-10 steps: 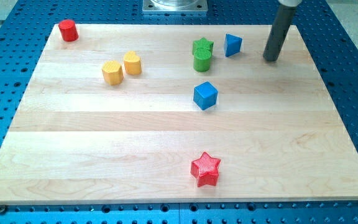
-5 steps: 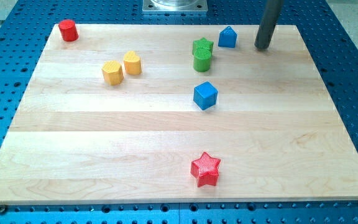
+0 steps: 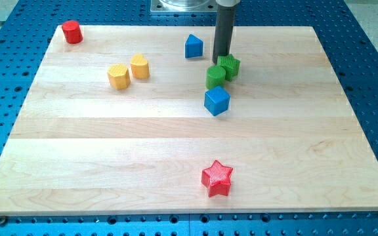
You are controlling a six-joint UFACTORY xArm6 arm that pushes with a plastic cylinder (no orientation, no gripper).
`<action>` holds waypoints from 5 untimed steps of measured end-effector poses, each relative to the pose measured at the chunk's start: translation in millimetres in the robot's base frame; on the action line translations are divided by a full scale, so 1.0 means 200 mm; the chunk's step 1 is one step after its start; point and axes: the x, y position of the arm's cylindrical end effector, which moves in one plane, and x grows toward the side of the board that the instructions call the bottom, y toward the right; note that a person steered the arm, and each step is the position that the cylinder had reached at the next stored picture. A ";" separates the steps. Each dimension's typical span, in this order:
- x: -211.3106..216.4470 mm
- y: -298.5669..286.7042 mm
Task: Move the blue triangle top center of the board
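The blue triangle (image 3: pixel 193 46) sits near the board's top edge, about at its centre. My tip (image 3: pixel 221 59) stands just to the triangle's right, a small gap apart, touching or nearly touching the green star (image 3: pixel 229 67) below it. A green cylinder (image 3: pixel 215 77) lies against the green star's lower left.
A blue cube (image 3: pixel 216 100) sits just below the green blocks. Two yellow blocks (image 3: pixel 128 71) lie left of centre. A red cylinder (image 3: pixel 72 31) is at the top left corner. A red star (image 3: pixel 216 178) lies near the bottom centre. The wooden board (image 3: pixel 77 144) rests on a blue perforated table.
My tip swept left along the top of the board. The blue triangle slid left to the top centre. The green star and green cylinder were knocked down and to the right.
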 end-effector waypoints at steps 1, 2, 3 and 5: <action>0.00 -0.20; -0.08 -0.23; -0.25 -0.20; -0.17 -0.14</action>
